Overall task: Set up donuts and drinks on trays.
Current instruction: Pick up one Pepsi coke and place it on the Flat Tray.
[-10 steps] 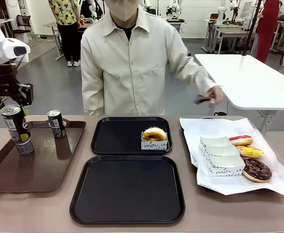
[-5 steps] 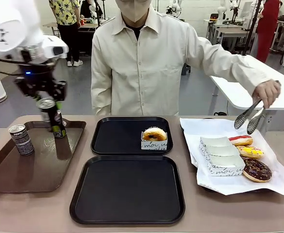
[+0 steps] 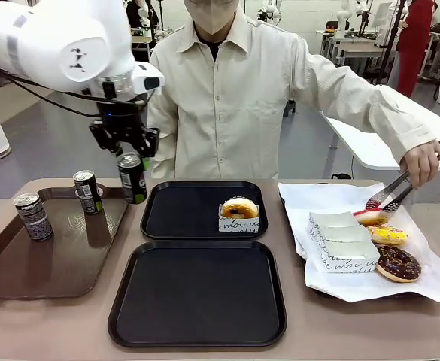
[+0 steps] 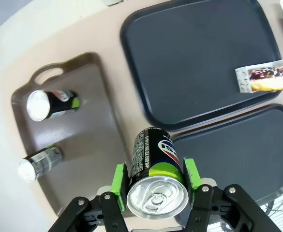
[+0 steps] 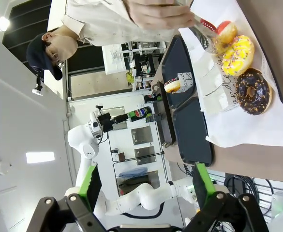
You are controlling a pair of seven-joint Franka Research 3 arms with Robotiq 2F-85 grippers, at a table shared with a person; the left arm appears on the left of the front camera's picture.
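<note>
We see the left jaws closed on a drink can [image 3: 132, 179], with the green pads pressed to its sides just under the silver top. The can hangs upright, clear of the worktop [image 3: 317, 331], over the strip between the brown tray [image 3: 69, 259] and the far black tray [image 3: 182, 214]. Two more cans [image 3: 88, 192] stand on the brown tray, apart from each other.

One sleeved donut [image 3: 239, 208] sits at the far black tray's right side, and the near black tray [image 3: 197, 293] lies bare. On the white paper [image 3: 310, 197], the person's hand [image 3: 424, 162] holds tongs [image 3: 385, 197] at the red-iced donut [image 3: 374, 218]. The yellow donut [image 3: 387, 235] and the chocolate donut [image 3: 398, 263] lie beside it.

In the right wrist view, the right jaws stand wide apart with nothing between them.
</note>
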